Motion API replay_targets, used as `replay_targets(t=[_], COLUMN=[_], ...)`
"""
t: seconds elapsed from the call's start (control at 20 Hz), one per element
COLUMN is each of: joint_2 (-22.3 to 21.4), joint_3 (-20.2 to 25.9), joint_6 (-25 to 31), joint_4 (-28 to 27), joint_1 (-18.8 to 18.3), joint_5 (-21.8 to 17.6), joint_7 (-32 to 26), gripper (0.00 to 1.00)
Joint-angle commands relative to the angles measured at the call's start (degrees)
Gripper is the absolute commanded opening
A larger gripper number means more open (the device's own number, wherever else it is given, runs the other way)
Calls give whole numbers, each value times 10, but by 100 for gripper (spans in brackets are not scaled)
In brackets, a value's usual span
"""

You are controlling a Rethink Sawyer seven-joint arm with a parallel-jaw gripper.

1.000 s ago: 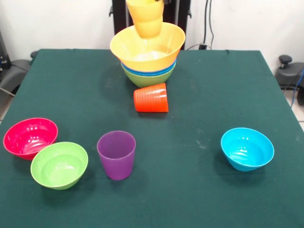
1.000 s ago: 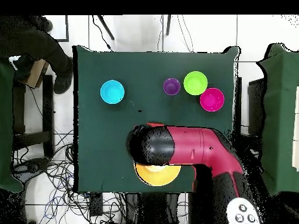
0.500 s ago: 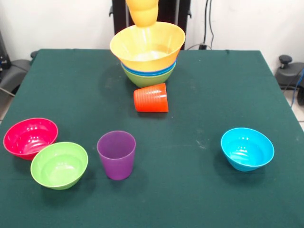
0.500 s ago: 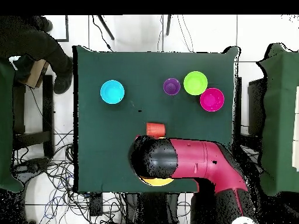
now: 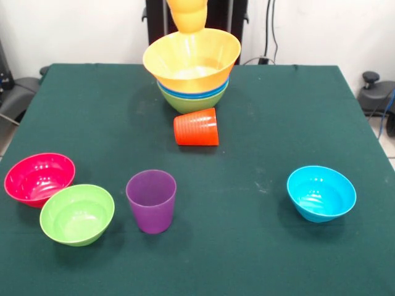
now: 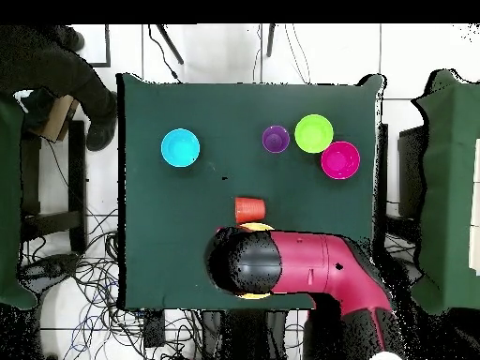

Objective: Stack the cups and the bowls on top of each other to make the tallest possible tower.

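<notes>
The tower stands at the table's far middle: a wide orange-yellow bowl (image 5: 191, 61) on blue rims (image 5: 199, 94) and a green bowl (image 5: 191, 106). A yellow cup (image 5: 188, 15) hangs upright over it, cut off by the top edge; what holds it is out of the picture. In the overhead view the red arm (image 6: 314, 264) covers the tower, with only a sliver of yellow rim (image 6: 255, 227) showing. An orange-red cup (image 5: 196, 127) (image 6: 248, 208) lies on its side in front of the tower. A purple cup (image 5: 151, 200) (image 6: 275, 139) stands upright.
A pink-red bowl (image 5: 38, 177) (image 6: 339, 160) and a small green bowl (image 5: 77, 214) (image 6: 314, 133) touch at the near left. A light-blue bowl (image 5: 321, 192) (image 6: 180, 148) sits alone at the near right. A person in dark clothes (image 6: 56, 66) is beside the green table (image 5: 278, 111).
The yellow cup has moved back above the orange-yellow bowl, at the same height. In the overhead view the arm has drawn back toward its base, uncovering the orange-red cup.
</notes>
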Motion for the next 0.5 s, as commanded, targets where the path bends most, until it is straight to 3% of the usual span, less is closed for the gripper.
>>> replay_targets(t=[0.05, 0.5], joint_2=[57, 110], joint_3=[19, 6], joint_6=[-54, -110], joint_4=[45, 36], joint_1=[6, 12], joint_5=[-43, -81], joint_7=[-41, -17], gripper=[0, 0])
